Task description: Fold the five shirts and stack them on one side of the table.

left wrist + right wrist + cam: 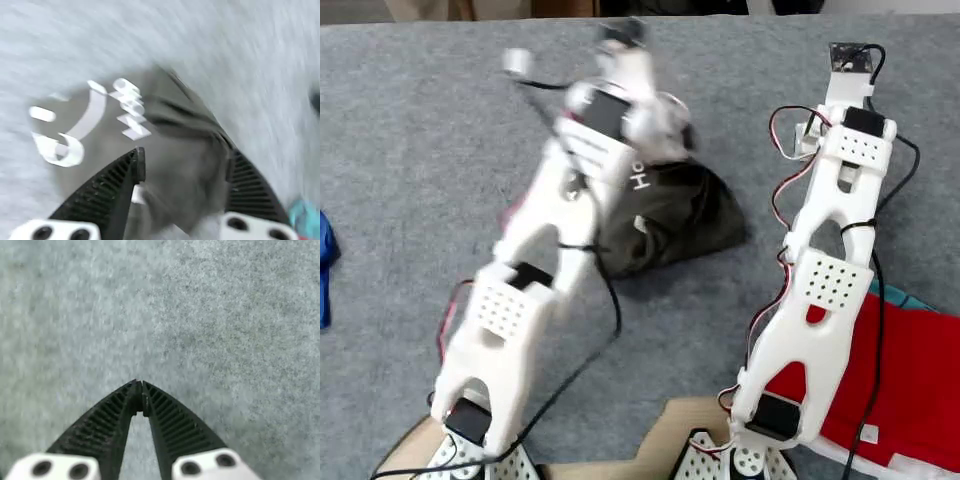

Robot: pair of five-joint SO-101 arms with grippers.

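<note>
as the dark shirt [680, 215] lies bunched and unfolded just toward 12 o'clock of the table [420, 150] centre, the task is judged to be at an early stage. a red shirt [920, 380] lies spread at 4 o'clock, partly under the right arm, and is not visibly folded. a teal cloth [910, 298] edges out beside it at 3 o'clock, and a blue cloth [325, 260] sits at the 9 o'clock edge. whether those two pieces are shirts cannot be told. no folded stack is seen on either side, so folding of every piece and the stacking itself appear left to do.

left gripper [185, 162]: jaws spread wide, with the dark shirt's cloth filling the gap between them. whether they bear on it cannot be told.

right gripper [140, 390]: jaws pressed together with nothing between them, above bare table toward 1 o'clock, well apart from the dark shirt.

views compared: the high view gives the layout, both arms and the other garments, but it does not settle the state of the left jaws. the left wrist view supplies that jaw spacing, a raised fold running toward one jaw, and the white print [100, 120] on the cloth at close range. the right wrist view confirms that its gripper carries nothing.
</note>
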